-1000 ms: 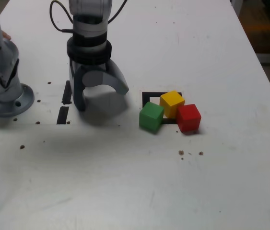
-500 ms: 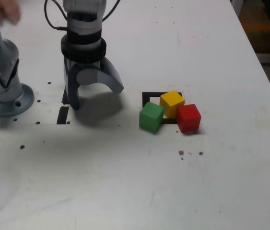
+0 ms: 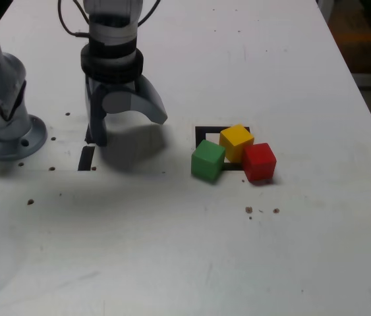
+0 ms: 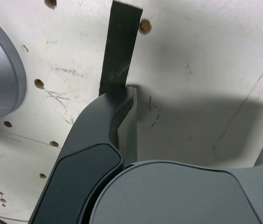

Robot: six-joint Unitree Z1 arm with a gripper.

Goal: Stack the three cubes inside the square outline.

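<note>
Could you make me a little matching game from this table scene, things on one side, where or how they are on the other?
Things:
1. green cube
2. yellow cube
3. red cube
4. gripper

Descriptions:
A. farthest toward the exterior view's right
B. open and empty, above the table
C. between the other two cubes, partly over the square outline
D. cube nearest the gripper

Pairs: 1-D, 2-C, 3-A, 4-B

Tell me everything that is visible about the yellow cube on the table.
The yellow cube is a small, matte, solid-coloured block with crisp edges. It sits flat but turned at an angle, resting partly on the square outline of black tape and covering its corner at the exterior view's right. The green cube is close at its near left and the red cube at its near right; whether they touch it cannot be told. Nothing is stacked on it.
</note>
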